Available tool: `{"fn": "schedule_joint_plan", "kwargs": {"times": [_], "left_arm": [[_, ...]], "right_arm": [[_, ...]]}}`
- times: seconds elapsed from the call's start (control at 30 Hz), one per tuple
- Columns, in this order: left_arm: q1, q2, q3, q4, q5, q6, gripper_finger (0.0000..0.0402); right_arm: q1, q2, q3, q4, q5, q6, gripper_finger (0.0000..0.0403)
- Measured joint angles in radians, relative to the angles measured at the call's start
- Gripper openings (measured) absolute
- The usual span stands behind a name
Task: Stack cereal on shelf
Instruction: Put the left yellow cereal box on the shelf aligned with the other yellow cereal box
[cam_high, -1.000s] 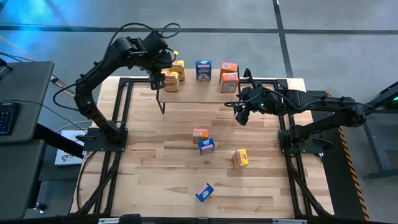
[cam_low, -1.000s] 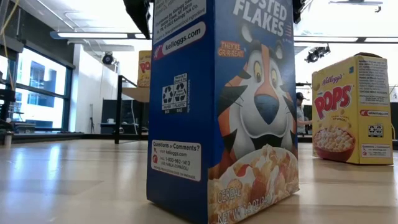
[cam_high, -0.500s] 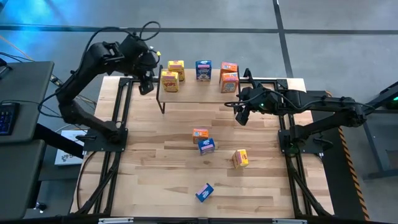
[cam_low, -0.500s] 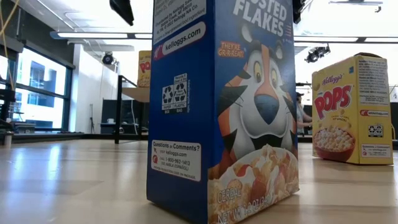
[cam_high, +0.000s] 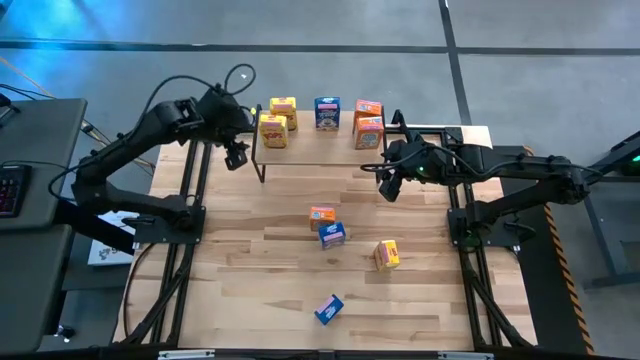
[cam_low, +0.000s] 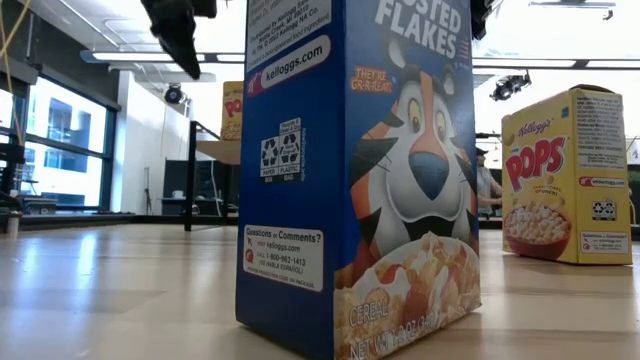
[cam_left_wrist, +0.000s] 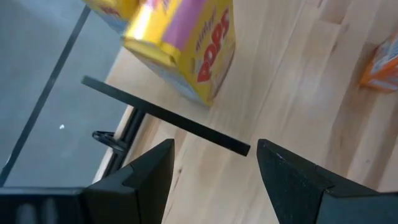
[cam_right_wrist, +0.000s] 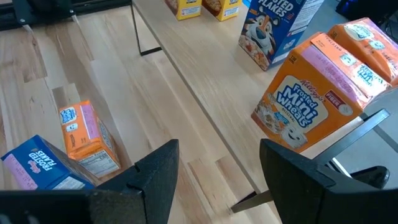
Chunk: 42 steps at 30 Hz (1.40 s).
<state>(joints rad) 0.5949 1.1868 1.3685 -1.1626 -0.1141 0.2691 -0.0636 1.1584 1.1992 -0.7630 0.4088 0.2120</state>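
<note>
On the shelf (cam_high: 318, 140), at the far edge of the counter (cam_high: 250, 290), five cereal boxes stand: two yellow boxes (cam_high: 277, 122) at the left end, one blue box (cam_high: 327, 113) in the middle, and two orange boxes (cam_high: 368, 124) at the right end. Four more boxes rest on the counter itself: an orange box (cam_high: 321, 216) touching a second blue box (cam_high: 333, 235) near the centre, a third yellow box (cam_high: 386, 254) to their right, and a third blue box (cam_high: 329, 308) near the front edge, well apart from the others. Just off the shelf's left end hangs the left hand (cam_high: 236, 155), open and empty; its wrist view shows a yellow box (cam_left_wrist: 186, 46) beyond the shelf's dark edge. Beside the shelf's right end hangs the right hand (cam_high: 386, 186), likewise open and empty, with orange boxes (cam_right_wrist: 308, 106) ahead of it.
</note>
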Motion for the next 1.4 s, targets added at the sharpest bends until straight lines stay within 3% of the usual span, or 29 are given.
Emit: {"fn": "schedule_joint_plan", "kwargs": {"times": [0.2,0.4,1.4], "left_arm": [[0.000,-0.009,-0.145,0.131,-0.001,0.043,0.0221],[0.000,-0.009,-0.215,0.235,-0.001,0.048,0.0221],[0.000,0.084,-0.227,0.416,-0.003,0.039,0.0221]], "right_arm": [[0.000,0.000,0.000,0.000,0.000,0.000,0.0217],[0.000,0.000,0.000,0.000,0.001,-0.002,0.0217],[0.000,0.000,0.000,0.000,0.007,-0.010,0.0217]]}}
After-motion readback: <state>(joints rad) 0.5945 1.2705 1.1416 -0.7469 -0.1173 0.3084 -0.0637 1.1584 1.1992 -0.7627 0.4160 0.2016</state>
